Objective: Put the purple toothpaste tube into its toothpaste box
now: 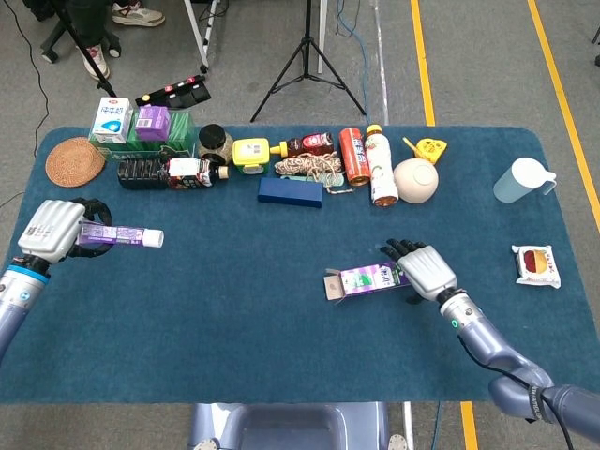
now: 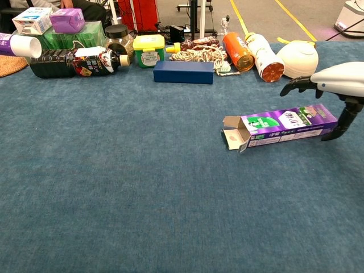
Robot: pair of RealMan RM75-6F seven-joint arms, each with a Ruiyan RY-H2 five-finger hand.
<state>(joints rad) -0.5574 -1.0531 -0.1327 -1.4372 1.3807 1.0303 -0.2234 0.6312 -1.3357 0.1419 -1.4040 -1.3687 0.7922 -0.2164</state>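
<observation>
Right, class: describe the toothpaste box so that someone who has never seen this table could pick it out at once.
Start at the blue table and skip the crowded row of bottles and cartons along its far edge. Nearer the front, right of centre, the toothpaste box lies flat on its own, with the right robot hand over its right end. It is long, purple, white and green, its left end flaps open.

One toothpaste tube, one toothpaste box, one navy box, two cartons, three lying bottles, one jar, one bowl, one pitcher, one woven coaster, two hands.
</observation>
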